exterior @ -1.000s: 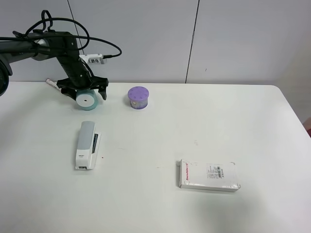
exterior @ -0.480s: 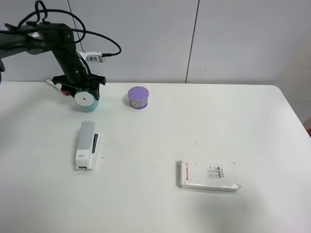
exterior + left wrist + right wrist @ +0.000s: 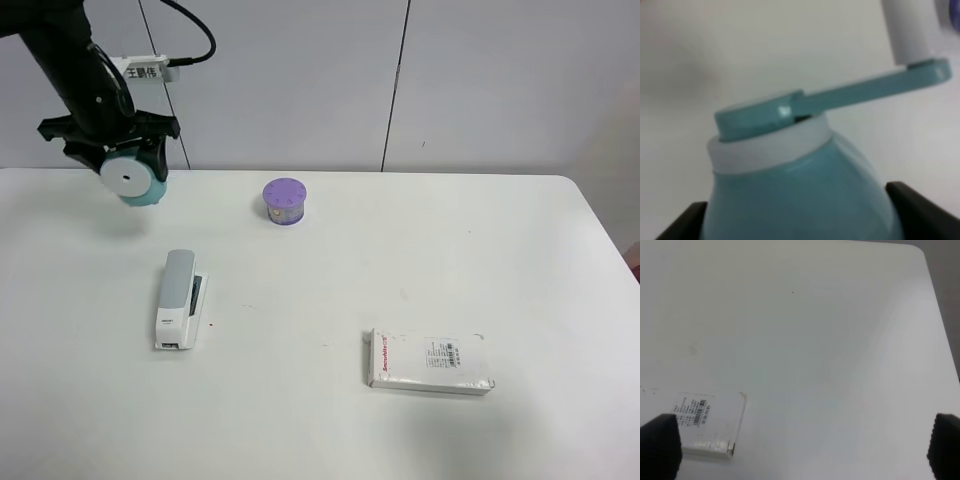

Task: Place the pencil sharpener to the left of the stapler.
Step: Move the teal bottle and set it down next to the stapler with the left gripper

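The teal pencil sharpener (image 3: 130,181) hangs above the table at the far left, white round face toward the camera, held by my left gripper (image 3: 112,160). In the left wrist view its teal dome (image 3: 800,192) fills the frame between the two black fingers (image 3: 922,205), and the thin crank handle (image 3: 875,87) sticks out sideways. The stapler (image 3: 179,298), grey arm over white base, lies on the table nearer the front, slightly right of the sharpener. My right gripper (image 3: 800,450) shows only its two black fingertips (image 3: 660,445), wide apart over bare table.
A purple round container (image 3: 285,201) stands at the back, right of the sharpener. A white rectangular box (image 3: 430,361) lies front right, also seen in the right wrist view as the box (image 3: 695,422). The table's right edge (image 3: 940,340) runs nearby.
My left gripper has lifted the sharpener off the table and carried it up and to the left. The stapler, container and box have not moved.
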`<action>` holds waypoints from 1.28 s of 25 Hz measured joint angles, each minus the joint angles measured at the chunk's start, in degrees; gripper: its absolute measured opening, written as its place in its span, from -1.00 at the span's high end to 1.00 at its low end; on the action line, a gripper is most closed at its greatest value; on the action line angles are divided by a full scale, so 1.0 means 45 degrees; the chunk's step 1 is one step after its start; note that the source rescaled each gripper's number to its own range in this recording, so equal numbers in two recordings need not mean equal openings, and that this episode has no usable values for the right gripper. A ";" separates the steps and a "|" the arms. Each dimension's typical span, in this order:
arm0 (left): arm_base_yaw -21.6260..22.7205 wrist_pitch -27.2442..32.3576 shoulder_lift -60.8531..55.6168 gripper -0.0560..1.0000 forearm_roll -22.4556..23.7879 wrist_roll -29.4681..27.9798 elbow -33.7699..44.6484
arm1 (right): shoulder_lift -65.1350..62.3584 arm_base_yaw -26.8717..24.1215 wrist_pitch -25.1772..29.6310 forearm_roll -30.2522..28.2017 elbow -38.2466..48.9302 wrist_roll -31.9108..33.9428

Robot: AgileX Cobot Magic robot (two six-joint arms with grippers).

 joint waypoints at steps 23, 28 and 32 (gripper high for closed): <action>0.0805 -0.6203 -0.3403 0.85 0.0110 -0.0023 0.9676 | 0.0000 0.0000 0.0000 0.0000 0.0000 0.0000; 0.0749 -0.7042 -0.3279 0.85 0.0110 -0.0023 1.0381 | 0.0000 0.0000 0.0000 0.0000 0.0000 0.0000; 0.0749 -0.7476 -0.2873 0.85 0.0110 -0.0023 1.0585 | 0.0000 0.0000 0.0000 0.0000 0.0000 0.0000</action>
